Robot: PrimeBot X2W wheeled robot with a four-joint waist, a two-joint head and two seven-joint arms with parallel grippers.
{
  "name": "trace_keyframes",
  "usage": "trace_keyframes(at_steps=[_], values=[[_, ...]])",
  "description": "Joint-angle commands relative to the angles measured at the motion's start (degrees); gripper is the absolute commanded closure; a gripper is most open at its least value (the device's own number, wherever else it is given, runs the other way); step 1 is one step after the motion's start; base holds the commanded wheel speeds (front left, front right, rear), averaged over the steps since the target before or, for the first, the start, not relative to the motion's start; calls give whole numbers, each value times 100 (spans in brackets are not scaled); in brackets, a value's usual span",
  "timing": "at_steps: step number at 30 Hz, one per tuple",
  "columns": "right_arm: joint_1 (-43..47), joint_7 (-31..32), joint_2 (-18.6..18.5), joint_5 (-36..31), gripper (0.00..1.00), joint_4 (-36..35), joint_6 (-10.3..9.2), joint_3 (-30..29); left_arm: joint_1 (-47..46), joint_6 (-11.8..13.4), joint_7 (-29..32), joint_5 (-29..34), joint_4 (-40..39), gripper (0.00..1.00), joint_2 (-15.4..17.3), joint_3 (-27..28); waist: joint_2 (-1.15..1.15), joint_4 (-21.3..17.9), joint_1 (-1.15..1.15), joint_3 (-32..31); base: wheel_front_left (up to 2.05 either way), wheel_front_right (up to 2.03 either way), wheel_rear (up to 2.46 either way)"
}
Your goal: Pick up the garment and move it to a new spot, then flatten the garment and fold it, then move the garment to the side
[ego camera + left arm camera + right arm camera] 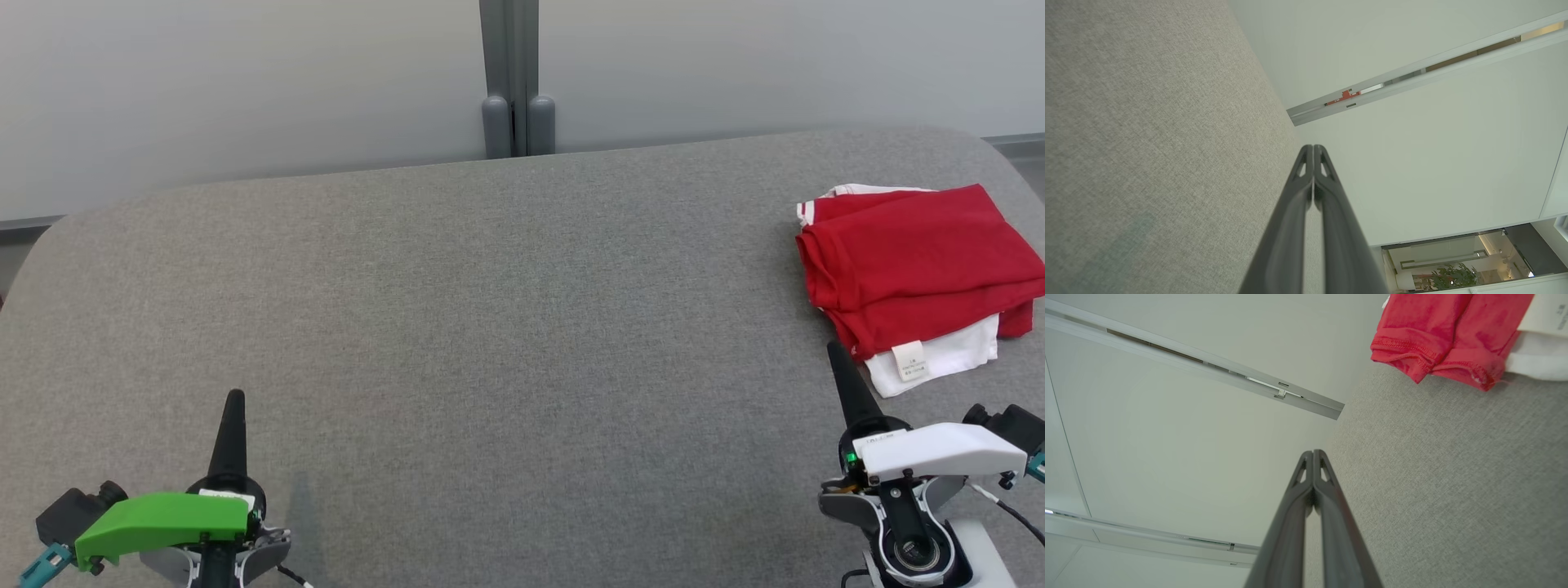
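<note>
The garment is red with white parts and a small white label; it lies folded in a compact stack at the far right of the grey table. Its red hems show at the top of the right wrist view. My right gripper is shut and empty, its tip just short of the garment's near left corner, not touching it. At the lower left my left gripper is shut too, with nothing in it, over bare table.
The grey fabric table has rounded far corners and ends at a pale wall with a grey post behind its middle. The garment's right edge lies close to the table's right side.
</note>
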Motion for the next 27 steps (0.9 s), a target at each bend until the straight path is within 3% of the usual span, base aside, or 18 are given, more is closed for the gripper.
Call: trace_keyframes(at_steps=[1, 27], values=[[-62, 40, -14, 159, 100, -15, 2, -37, -127, -36, 46, -135, -27, 100, 52, 49, 0, 2, 0, -2, 0, 0, 0], [-51, 381, 10, 1356, 100, 62, 2, -249, -225, -73, 384, -1178, 47, 100, 48, 242, 0, 38, 0, -33, 0, 0, 0]])
